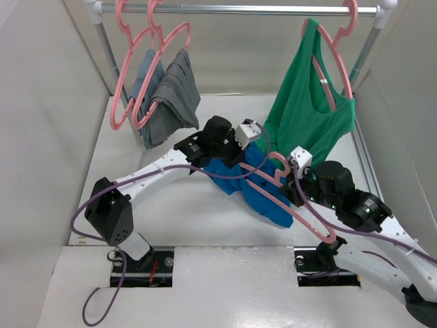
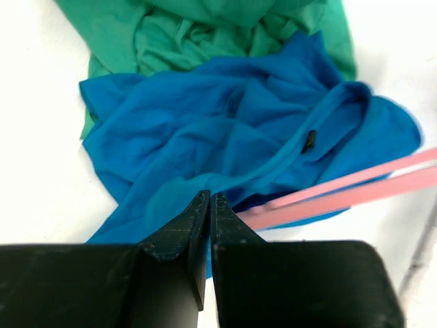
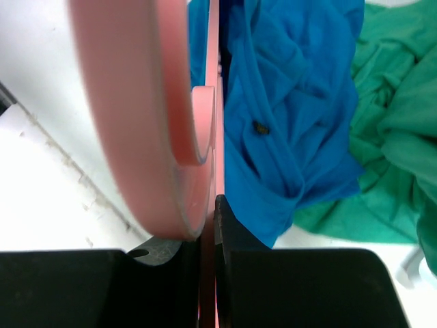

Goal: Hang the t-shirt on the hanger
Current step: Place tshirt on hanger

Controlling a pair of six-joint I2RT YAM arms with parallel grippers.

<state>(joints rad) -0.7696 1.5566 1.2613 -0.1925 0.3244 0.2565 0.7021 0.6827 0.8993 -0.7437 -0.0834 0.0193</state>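
- Right gripper (image 3: 208,229): closed narrow on the hanger (image 3: 136,102). The right wrist view shows pink plastic pinched between the jaws. The top view shows only the wrist sitting against the frame.
- In the top view the hanger is held tilted above the table (image 1: 171,198), hook toward the rail and long bar running back toward the right arm's base.
- Left gripper (image 2: 208,199): jaws pressed together, tips at the neck opening of the t-shirt (image 2: 225,130). Cannot tell if cloth is caught. The top view hides the tips under the wrist.
- The t-shirt is crumpled mid-table between the two wrists, collar label up, with the hanger's bars crossing over its right part.
- Just beyond it, the green top (image 2: 205,27) has its hem touching the blue cloth.
- Far, top view only: the rail (image 1: 239,9), with grey garments (image 1: 167,92) on pink hangers at left.
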